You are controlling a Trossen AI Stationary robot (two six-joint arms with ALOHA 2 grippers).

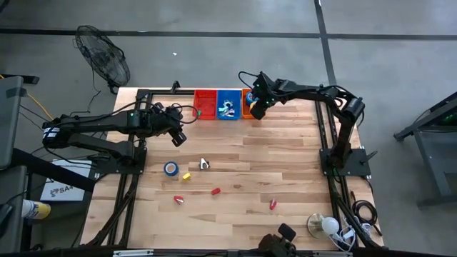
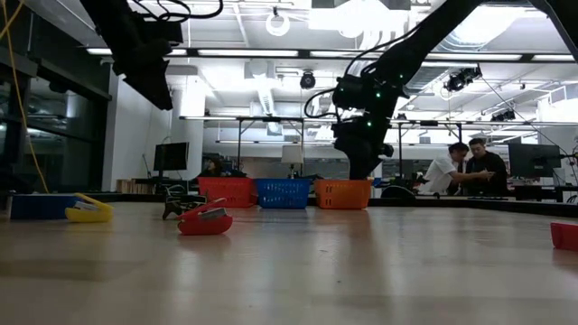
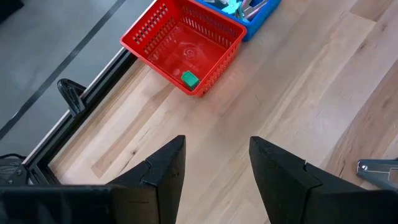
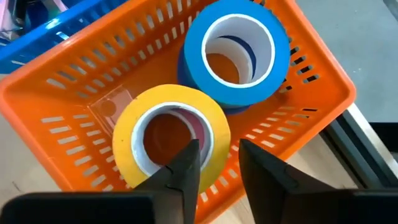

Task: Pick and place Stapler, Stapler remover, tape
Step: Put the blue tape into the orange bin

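Right pincer (image 4: pixel 216 163), jaws narrowly parted, straddles the yellow tape (image 4: pixel 171 138) wall inside the orange basket (image 4: pixel 323 99). Recommend opening fully, then lifting straight clear.

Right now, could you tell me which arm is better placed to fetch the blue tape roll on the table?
Left, probably. The left gripper hangs open nearest the blue tape roll; the right gripper is at the orange basket.

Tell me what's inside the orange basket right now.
Inside the orange basket are a yellow tape roll and two stacked blue tape rolls, with the right gripper over the yellow one. Anything beneath the rolls is hidden.
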